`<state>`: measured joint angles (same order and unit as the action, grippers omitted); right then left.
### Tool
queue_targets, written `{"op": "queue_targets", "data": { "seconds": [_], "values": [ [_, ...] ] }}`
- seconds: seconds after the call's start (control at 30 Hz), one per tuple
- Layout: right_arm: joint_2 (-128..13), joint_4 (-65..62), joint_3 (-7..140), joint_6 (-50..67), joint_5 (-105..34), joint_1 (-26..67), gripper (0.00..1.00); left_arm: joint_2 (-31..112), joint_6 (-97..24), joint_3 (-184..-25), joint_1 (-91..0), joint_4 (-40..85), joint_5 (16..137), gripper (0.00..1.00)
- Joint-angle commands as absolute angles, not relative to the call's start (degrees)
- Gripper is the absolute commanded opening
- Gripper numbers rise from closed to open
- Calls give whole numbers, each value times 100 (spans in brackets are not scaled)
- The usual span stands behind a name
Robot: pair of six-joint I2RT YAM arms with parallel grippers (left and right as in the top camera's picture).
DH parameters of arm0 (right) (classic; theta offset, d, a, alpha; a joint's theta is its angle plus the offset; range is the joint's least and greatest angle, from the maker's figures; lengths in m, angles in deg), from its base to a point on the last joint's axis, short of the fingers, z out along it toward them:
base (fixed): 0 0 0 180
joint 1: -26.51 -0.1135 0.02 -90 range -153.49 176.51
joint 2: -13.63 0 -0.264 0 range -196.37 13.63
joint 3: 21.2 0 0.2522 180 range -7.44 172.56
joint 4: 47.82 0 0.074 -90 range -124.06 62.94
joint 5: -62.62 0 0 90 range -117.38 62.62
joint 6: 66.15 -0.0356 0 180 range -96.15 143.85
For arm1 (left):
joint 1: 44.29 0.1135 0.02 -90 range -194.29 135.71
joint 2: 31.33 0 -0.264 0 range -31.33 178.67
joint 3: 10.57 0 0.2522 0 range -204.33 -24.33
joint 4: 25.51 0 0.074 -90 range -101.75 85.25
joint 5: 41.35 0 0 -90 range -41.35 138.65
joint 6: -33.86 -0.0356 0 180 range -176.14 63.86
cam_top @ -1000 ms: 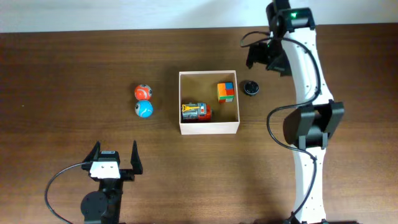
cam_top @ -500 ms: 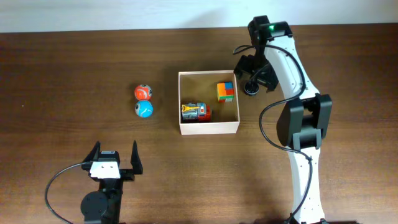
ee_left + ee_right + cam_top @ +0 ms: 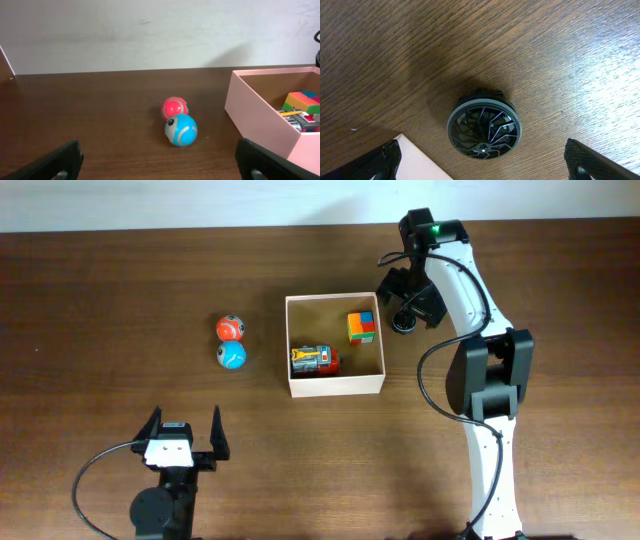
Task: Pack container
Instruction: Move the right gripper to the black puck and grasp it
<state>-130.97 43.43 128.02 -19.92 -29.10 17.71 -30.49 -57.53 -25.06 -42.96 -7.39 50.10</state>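
Observation:
The container [image 3: 336, 385], a square shallow box with white walls and a tan floor, sits mid-table. It holds a multicoloured cube [image 3: 362, 327] and a red and yellow toy vehicle [image 3: 315, 360]. A small black wheel [image 3: 403, 322] lies on the table just right of the box; in the right wrist view the wheel [image 3: 484, 130] sits between my open right fingers [image 3: 482, 160]. My right gripper [image 3: 410, 295] hovers over it. An orange ball [image 3: 230, 328] and a blue ball [image 3: 231, 356] lie left of the box. My left gripper [image 3: 183, 435] is open and empty near the front edge.
In the left wrist view the balls [image 3: 180, 129] lie ahead and the box wall [image 3: 260, 122] stands at the right. The box corner [image 3: 422, 162] shows beside the wheel in the right wrist view. The white wall runs along the table's far edge.
My right arm swung left and down from the far edge until its gripper came over the black wheel, then held there. The left arm has not moved.

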Motion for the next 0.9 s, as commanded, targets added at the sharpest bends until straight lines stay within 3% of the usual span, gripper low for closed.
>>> {"op": "queue_targets", "data": {
  "seconds": [0.0,0.87],
  "values": [
    [-13191,4317,12739,-2083,-2942,1867,99,-3099,-5838,-2484,-4261,-710,4989,99],
    [-13390,4044,12219,-2079,-3273,1979,100,-3099,-5838,-2484,-4261,-712,4989,99]
  ]
}}
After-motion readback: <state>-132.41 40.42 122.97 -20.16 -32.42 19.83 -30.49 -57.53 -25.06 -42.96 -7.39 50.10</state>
